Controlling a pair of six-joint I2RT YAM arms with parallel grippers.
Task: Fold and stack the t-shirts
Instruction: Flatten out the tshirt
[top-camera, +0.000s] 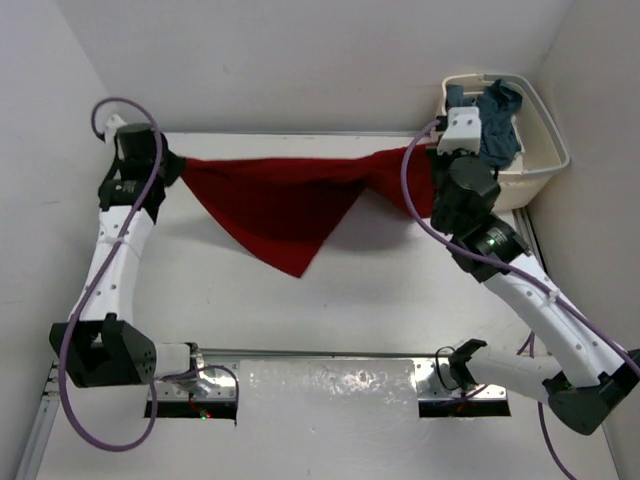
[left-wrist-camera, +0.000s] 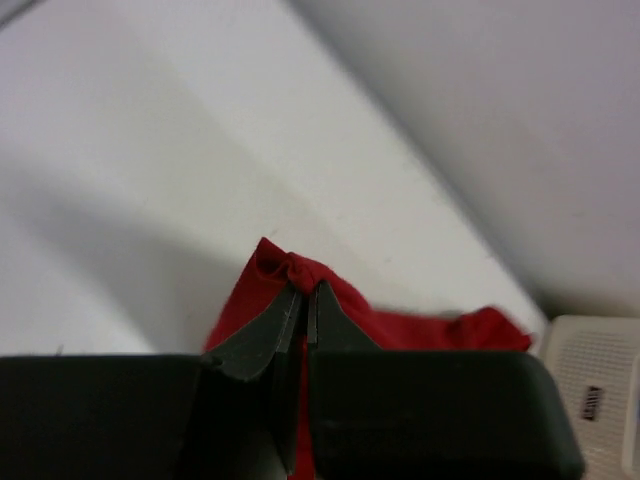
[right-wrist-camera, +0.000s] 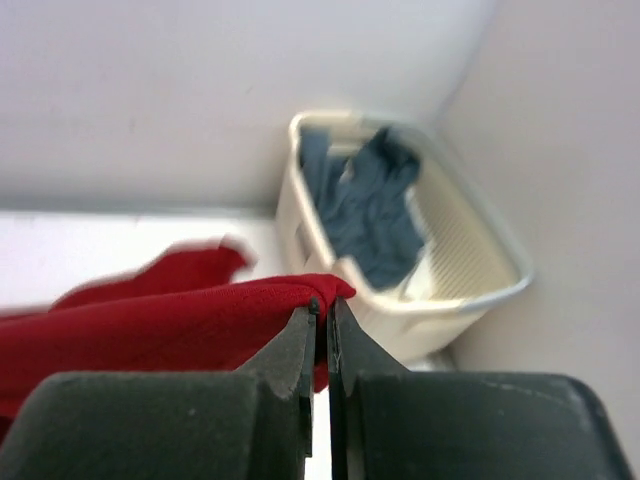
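The red t-shirt (top-camera: 285, 205) hangs stretched above the table between my two grippers, sagging to a point in the middle. My left gripper (top-camera: 172, 165) is shut on its left end; in the left wrist view the gripper (left-wrist-camera: 304, 290) pinches bunched red cloth (left-wrist-camera: 400, 322). My right gripper (top-camera: 432, 150) is shut on its right end; in the right wrist view the gripper (right-wrist-camera: 322, 305) pinches a fold of the red shirt (right-wrist-camera: 170, 325). The blue-grey t-shirt (top-camera: 497, 120) lies crumpled in the basket, also in the right wrist view (right-wrist-camera: 365, 205). A bit of white cloth shows under the blue-grey t-shirt.
The cream laundry basket (top-camera: 540, 160) stands at the back right corner against the walls, also in the right wrist view (right-wrist-camera: 470, 290). White walls enclose the table at the back and sides. A shiny plate (top-camera: 330, 385) lies between the arm bases.
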